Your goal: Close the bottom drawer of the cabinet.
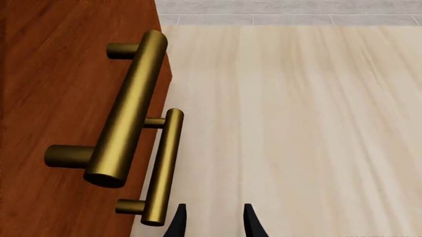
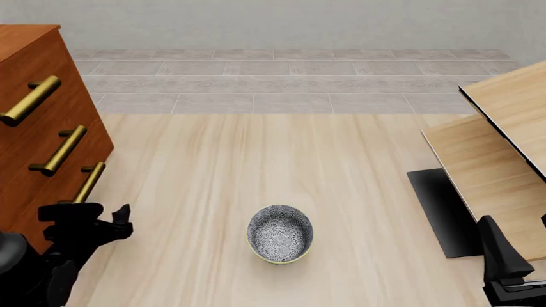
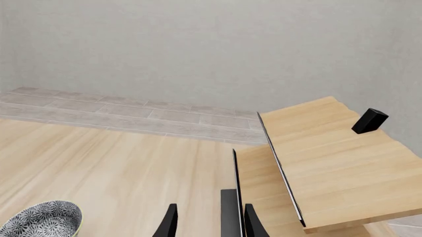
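The cabinet [image 2: 34, 160] stands at the far left, reddish-brown with three brass bar handles. The bottom drawer's handle [image 2: 89, 182] is the lowest one. In the left wrist view it is the smaller, farther bar [image 1: 163, 168], below the bigger middle handle [image 1: 128, 108]. I cannot tell how far the bottom drawer [image 2: 64, 204] stands out. My left gripper [image 2: 89, 217] is low beside that handle, just in front of the cabinet. Its fingertips [image 1: 181, 222] stand apart and empty, right of the bar and not touching it. My right gripper [image 2: 497, 243] is open and empty at the near right.
A patterned bowl [image 2: 280, 233] sits on the light wood floor between the arms and also shows in the right wrist view [image 3: 39, 222]. Pale light-wood panels [image 2: 503, 147] on a black base lean at the right, close to the right gripper [image 3: 209, 224]. Grey tiles and a wall lie beyond.
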Motion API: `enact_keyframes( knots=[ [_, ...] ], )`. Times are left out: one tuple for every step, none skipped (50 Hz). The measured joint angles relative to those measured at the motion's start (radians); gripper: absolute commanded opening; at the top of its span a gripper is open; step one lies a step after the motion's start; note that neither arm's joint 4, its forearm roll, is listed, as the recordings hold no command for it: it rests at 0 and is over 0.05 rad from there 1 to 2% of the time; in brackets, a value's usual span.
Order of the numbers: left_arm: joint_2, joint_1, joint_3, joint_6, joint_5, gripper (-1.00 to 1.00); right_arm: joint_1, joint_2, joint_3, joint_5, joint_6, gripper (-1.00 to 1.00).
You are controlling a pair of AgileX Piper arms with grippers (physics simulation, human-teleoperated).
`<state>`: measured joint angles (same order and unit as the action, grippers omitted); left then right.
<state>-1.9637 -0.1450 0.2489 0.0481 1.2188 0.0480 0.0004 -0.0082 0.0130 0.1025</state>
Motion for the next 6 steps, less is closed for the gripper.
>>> enact_keyframes(
  knots=[
    [0.0,-0.002,0.0,0.002,0.0,1.0,0.0,0.0,0.0,0.0,0.0,1.0],
    [-0.001,-0.003,0.0,0.004,0.001,1.0,0.0,0.0,0.0,0.0,0.0,1.0],
    [-0.001,-0.005,0.0,0.006,0.001,1.0,0.0,0.0,0.0,0.0,0.0,1.0],
    [-0.001,-0.006,0.0,0.009,0.001,1.0,0.0,0.0,0.0,0.0,0.0,1.0],
    [-0.001,-0.008,0.0,0.011,0.001,1.0,0.0,0.0,0.0,0.0,0.0,1.0],
    [-0.002,-0.009,0.0,0.012,0.001,1.0,0.0,0.0,0.0,0.0,0.0,1.0]
  ],
)
